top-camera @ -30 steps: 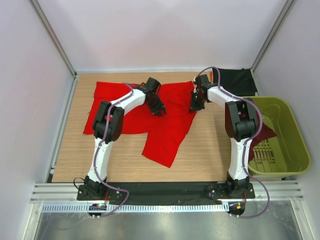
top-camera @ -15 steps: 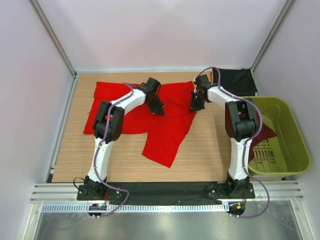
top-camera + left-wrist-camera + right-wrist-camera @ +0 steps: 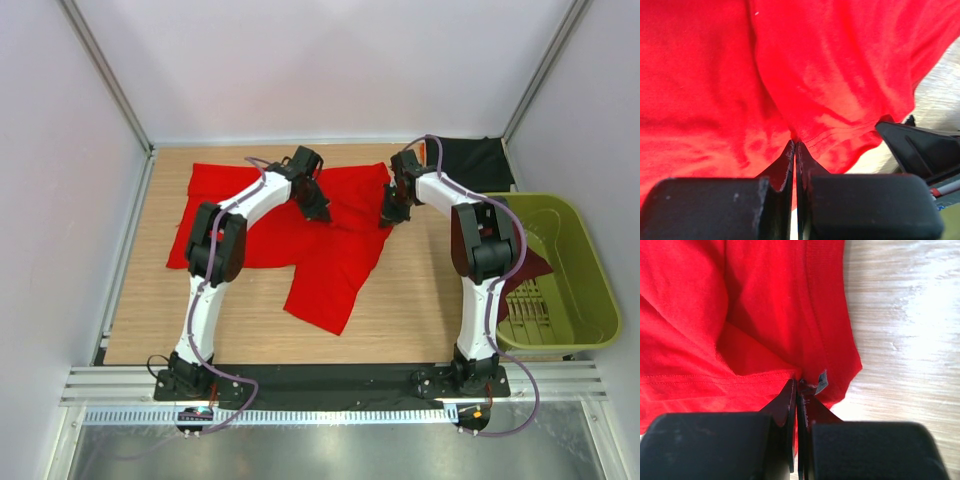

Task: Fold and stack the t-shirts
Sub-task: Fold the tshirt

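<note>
So far you have the black shirt folded: your left gripper (image 3: 795, 146) and right gripper (image 3: 797, 384), jaws closed, each pinch an edge of the red shirt (image 3: 330, 262), while the black shirt (image 3: 470, 160) lies beyond the right gripper.

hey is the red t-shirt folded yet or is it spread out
Mostly spread out, not folded: the red t-shirt lies wide across the table, bunched where the left gripper and right gripper pinch it.
</note>
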### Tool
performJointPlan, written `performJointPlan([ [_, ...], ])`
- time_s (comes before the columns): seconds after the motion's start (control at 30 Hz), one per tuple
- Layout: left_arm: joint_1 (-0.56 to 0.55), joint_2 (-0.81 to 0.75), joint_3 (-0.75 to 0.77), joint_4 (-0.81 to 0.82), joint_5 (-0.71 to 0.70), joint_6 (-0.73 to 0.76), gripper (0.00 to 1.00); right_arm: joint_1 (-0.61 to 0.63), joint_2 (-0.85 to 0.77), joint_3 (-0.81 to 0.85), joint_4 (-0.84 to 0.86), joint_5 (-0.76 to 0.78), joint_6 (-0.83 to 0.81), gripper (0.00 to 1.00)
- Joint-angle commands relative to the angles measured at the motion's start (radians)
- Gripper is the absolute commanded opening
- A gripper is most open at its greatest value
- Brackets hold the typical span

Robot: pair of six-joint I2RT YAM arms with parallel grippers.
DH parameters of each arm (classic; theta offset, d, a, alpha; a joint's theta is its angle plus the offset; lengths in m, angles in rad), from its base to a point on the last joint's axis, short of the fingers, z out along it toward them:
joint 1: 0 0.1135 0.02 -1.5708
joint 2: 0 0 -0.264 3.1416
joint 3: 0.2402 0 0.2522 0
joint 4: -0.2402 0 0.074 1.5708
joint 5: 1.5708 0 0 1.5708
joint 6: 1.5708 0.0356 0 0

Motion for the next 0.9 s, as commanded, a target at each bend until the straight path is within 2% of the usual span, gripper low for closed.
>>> performJointPlan([
  [0.0,0.002,0.009,0.027,-0.049,-0.011,0.020,0.00,0.005,-0.075,0.017,-0.036,0.026,0.034,0.02],
  [0.2,0.002,0.014,0.031,-0.051,0.000,0.020,0.00,0.004,-0.078,0.019,-0.030,0.011,0.037,0.14],
  [0.3,0.002,0.017,0.033,-0.051,0.009,0.018,0.00,0.005,-0.081,0.019,-0.018,-0.018,0.040,0.15],
  [0.37,0.002,0.017,0.033,-0.051,0.010,0.020,0.00,0.005,-0.087,0.017,-0.009,-0.029,0.041,0.14],
  [0.43,0.004,0.017,0.031,-0.051,0.012,0.023,0.00,0.004,-0.089,0.017,-0.005,-0.037,0.044,0.07],
  [0.5,0.002,0.015,0.033,-0.051,0.010,0.024,0.00,0.004,-0.092,0.019,-0.002,-0.044,0.049,0.04],
  [0.67,0.004,0.005,0.037,-0.056,0.003,0.029,0.00,0.004,-0.098,0.019,0.004,-0.061,0.060,0.01],
  [0.87,0.005,0.009,0.082,-0.134,-0.029,0.058,0.00,0.005,-0.115,0.023,-0.016,-0.061,0.067,0.02],
])
